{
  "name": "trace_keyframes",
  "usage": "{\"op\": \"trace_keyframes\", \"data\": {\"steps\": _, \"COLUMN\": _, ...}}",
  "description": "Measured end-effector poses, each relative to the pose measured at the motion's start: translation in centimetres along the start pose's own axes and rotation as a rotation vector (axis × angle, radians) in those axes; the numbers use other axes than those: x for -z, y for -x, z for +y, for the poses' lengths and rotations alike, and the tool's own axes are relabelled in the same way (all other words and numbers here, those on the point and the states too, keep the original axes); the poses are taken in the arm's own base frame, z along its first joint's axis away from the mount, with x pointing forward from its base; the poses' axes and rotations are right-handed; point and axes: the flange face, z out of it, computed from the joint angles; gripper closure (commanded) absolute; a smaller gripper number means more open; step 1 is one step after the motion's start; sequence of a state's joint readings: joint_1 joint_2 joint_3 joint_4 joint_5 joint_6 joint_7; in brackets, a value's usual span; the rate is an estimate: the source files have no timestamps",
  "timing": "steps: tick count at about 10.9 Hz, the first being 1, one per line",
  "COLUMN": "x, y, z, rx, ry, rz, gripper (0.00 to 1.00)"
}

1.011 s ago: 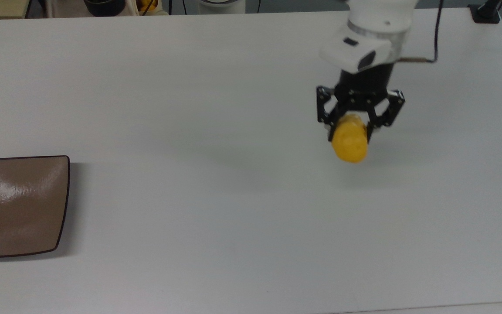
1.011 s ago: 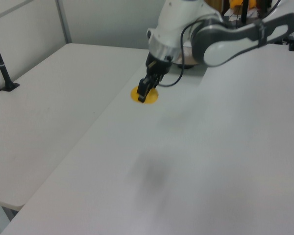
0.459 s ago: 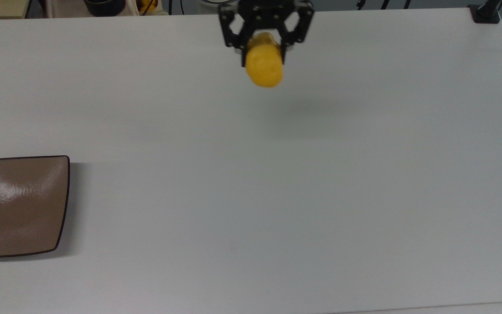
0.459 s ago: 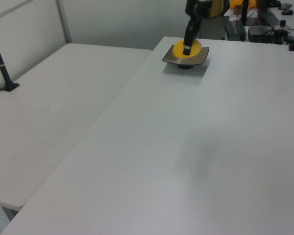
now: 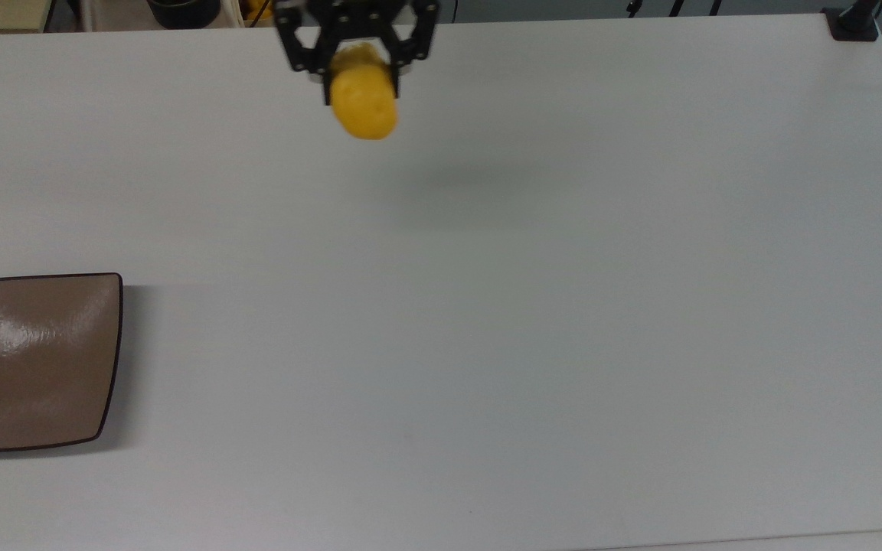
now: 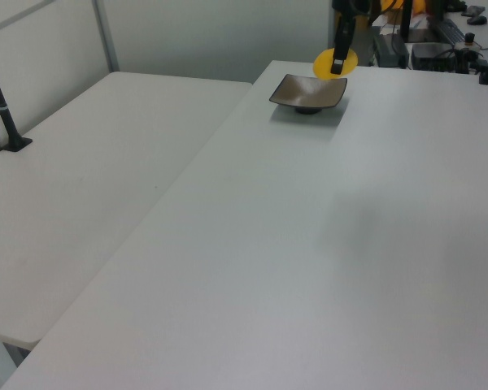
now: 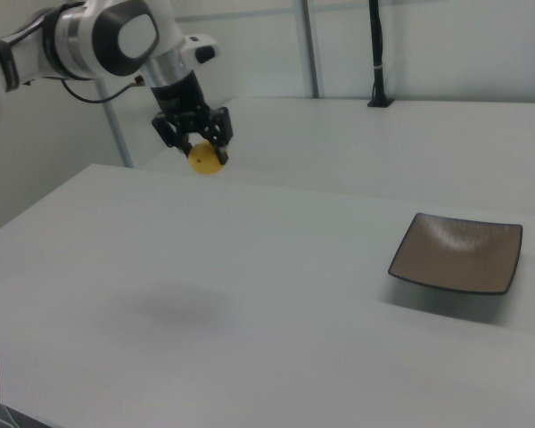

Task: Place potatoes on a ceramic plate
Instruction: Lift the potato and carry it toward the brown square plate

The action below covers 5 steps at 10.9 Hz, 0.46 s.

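**Potato riding high in the gripper, plate waiting well apart**

Nearest in the top view, the white table (image 5: 487,367) is lying bare across the foreground. At the top view's left edge the ceramic plate (image 5: 31,360) is sitting flat on it, a glossy brown square with rounded corners and a thin dark rim, partly cut off by the frame. In the right view the plate (image 7: 457,254) is showing its slightly upturned edges and a shadow under its near side.

Farther back, at the top view's upper edge, the gripper (image 5: 362,73) is hanging above the table with its two black fingers closed onto the potato (image 5: 364,111). The potato is being held by its upper part, with only the lower end of its yellow body projecting below the fingertips. In the right view the gripper (image 7: 196,147) and potato (image 7: 204,159) are hovering clear of the surface, well apart from the plate; a soft shadow is falling on the table below.

The potato is looking smooth, rounded and light, probably a rigid toy, so it may be inclined to slip or swivel between flat pads. A hold across its narrow middle seems safest. The plate is looking hard, slick and breakable, so a low, gentle release should be suiting it, or the oval may roll off.
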State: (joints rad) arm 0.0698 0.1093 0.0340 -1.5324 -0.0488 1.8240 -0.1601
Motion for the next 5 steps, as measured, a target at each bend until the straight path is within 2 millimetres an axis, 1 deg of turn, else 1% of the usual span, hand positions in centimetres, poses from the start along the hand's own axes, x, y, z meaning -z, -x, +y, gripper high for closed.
{"op": "trace_keyframes", "data": {"steps": 3, "x": -1.7, "y": 1.3, "z": 7.5, "rx": -0.012, "ry": 0.018, "rz": -0.014, "gripper": 0.72}}
{"op": "trace_keyframes", "data": {"steps": 4, "x": -2.6, "y": 1.3, "z": 10.0, "rx": -0.043, "ry": 0.027, "rz": 0.020, "gripper": 0.72}}
{"op": "trace_keyframes", "data": {"steps": 5, "x": -4.3, "y": 1.1, "z": 12.8, "rx": -0.077, "ry": 0.040, "rz": 0.058, "gripper": 0.71}}
